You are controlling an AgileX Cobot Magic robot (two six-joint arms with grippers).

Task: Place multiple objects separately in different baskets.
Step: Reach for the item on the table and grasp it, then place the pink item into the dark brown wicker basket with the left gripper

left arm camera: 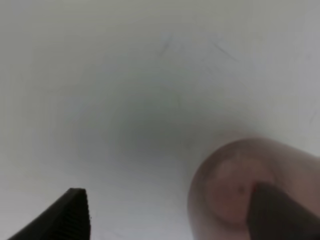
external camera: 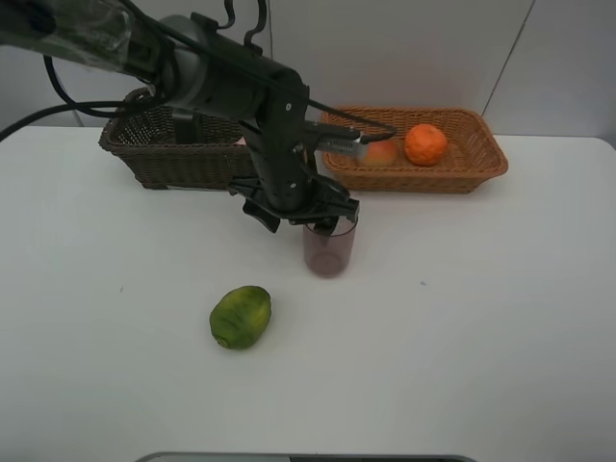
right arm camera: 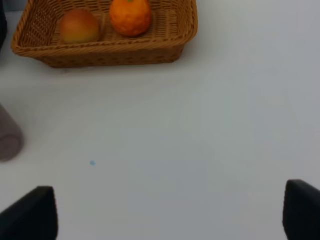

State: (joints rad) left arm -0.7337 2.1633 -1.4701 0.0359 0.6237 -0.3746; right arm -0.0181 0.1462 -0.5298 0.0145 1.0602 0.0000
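Cup [external camera: 329, 248] of translucent purple stands upright on the white table [external camera: 481, 337], just in front of the gap between the two baskets. The left gripper [left arm camera: 175, 214] hangs right over it, its arm reaching in from the far left across the dark basket [external camera: 154, 154]. Its jaws are spread wide and pinch nothing. In the left wrist view one finger [left arm camera: 280, 212] sits over the cup's mouth, seemingly just inside the rim, while the other [left arm camera: 70, 217] is well outside over bare table, so one side of the cup's wall lies between them. Whether the inner finger touches that wall cannot be told — the view is blurred.

The green fruit [external camera: 241, 316] lies alone on the table, nearer the camera than the cup and off to the left in the high view, well apart from both baskets and clear of the gripper.

The tan basket [external camera: 481, 164] sits at the back right, next to the dark one. In it the orange [external camera: 424, 144] and the red-yellow fruit [external camera: 380, 152] lie just beside each other, the orange further from the cup. The arm hides much of the dark basket's inside.

The right gripper [right arm camera: 167, 215] shows only in its own wrist view — its two dark fingertips are far apart, holding nothing, over bare table. The tan basket with both fruits lies ahead of it, and the cup is at the edge of that view, well away from its fingers.
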